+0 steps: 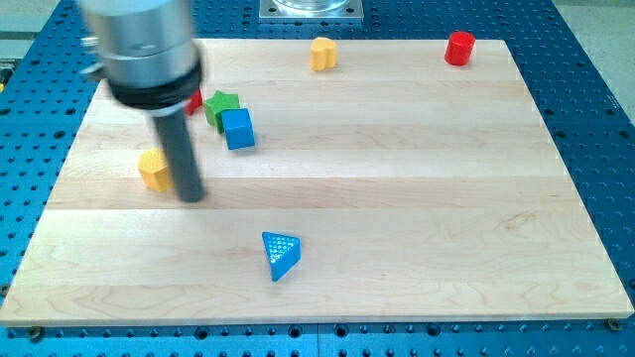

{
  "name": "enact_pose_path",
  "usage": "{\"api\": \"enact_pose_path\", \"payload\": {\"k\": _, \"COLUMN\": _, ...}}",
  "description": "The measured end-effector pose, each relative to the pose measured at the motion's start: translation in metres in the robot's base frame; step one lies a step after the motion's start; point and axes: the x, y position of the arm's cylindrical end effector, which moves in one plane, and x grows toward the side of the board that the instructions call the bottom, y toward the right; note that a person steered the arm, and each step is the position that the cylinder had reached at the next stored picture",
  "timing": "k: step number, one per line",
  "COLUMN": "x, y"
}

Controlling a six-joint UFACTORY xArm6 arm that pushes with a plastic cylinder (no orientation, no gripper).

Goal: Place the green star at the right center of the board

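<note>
The green star (220, 104) lies at the board's upper left, touching the blue cube (238, 129) just below and right of it. My tip (190, 196) rests on the board below and left of the star, right beside a yellow block (154, 171). A red block (195, 100) is partly hidden behind the rod, left of the star.
A yellow heart-like block (323, 53) sits at the top centre. A red cylinder (459, 48) stands at the top right. A blue triangle (281, 255) lies at the lower centre. The wooden board (446, 198) sits on a blue perforated table.
</note>
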Motion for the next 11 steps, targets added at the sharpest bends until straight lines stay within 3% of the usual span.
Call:
{"api": "enact_pose_path", "payload": {"k": 2, "x": -0.057, "y": -0.031}}
{"api": "enact_pose_path", "payload": {"k": 3, "x": -0.07, "y": -0.035}}
{"api": "enact_pose_path", "payload": {"k": 4, "x": -0.111, "y": -0.015}}
{"api": "enact_pose_path", "payload": {"k": 5, "x": -0.121, "y": 0.046}}
{"api": "enact_pose_path", "payload": {"k": 6, "x": -0.121, "y": 0.173}}
{"api": "enact_pose_path", "payload": {"k": 7, "x": -0.127, "y": 0.21}}
{"api": "enact_pose_path", "payload": {"k": 9, "x": -0.144, "y": 0.105}}
{"api": "enact_pose_path", "payload": {"k": 10, "x": -0.148, "y": 0.077}}
{"api": "enact_pose_path", "payload": {"k": 11, "x": -0.183, "y": 0.083}}
